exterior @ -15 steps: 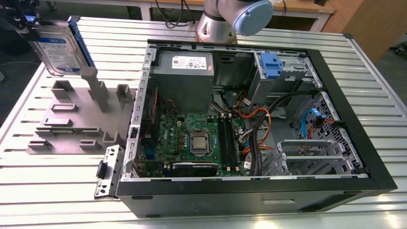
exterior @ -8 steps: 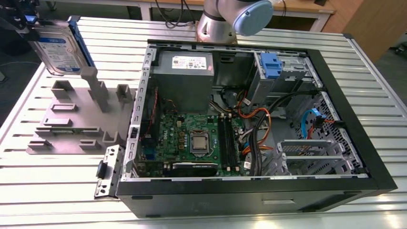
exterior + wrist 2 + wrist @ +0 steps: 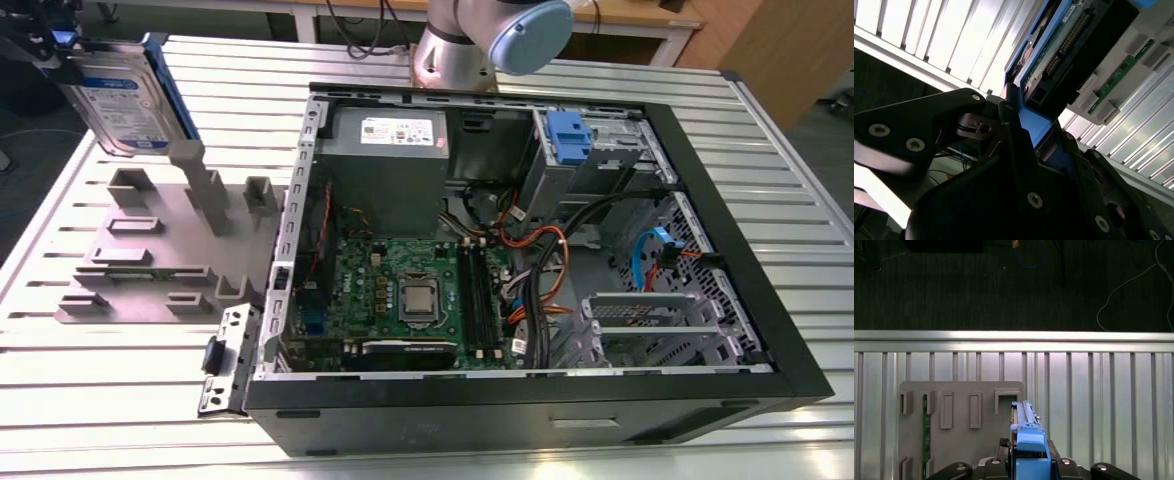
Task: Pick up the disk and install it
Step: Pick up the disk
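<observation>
Blue-framed disk (image 3: pixel 120 105) hangs clamped in the pincer (image 3: pixel 1029 465), outside the open case (image 3: pixel 507 395).

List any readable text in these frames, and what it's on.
disk, white-and-blue label: print too small to read.
power supply, white label: print too small to read.
motherboard: markings too small to read.
Nothing legible in either wrist view.

A robotics lab: slatted aluminium bench (image 3: pixel 120 400), opened computer case (image 3: pixel 467 420), grey parts fixture (image 3: pixel 147 270), loose floor cables (image 3: pixel 1029 260).
</observation>
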`<state>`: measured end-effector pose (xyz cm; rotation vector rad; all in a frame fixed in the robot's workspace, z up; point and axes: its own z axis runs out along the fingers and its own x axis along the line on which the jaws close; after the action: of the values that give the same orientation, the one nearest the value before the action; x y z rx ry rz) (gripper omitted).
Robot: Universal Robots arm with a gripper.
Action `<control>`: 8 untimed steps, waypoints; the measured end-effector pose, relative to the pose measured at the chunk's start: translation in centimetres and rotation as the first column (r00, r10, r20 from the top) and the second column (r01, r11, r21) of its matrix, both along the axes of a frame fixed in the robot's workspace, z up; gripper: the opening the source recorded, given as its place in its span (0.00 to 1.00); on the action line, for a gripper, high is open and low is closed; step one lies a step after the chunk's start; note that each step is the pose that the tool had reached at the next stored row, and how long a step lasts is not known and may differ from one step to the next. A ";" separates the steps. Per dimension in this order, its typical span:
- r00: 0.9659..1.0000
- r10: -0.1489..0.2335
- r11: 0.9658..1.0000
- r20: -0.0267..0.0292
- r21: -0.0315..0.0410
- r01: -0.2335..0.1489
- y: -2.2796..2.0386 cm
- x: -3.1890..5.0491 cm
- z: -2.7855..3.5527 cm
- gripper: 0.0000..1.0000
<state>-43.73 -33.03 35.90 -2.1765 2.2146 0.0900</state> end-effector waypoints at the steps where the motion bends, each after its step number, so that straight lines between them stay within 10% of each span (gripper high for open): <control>1: 1.000 0.000 1.000 0.000 0.000 0.000 0.00 0.00 0.08 0.36; 8: 1.000 0.000 1.000 0.000 0.000 0.000 0.00 0.00 0.52 0.36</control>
<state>-43.73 -33.03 36.43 -2.1762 2.2143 0.0897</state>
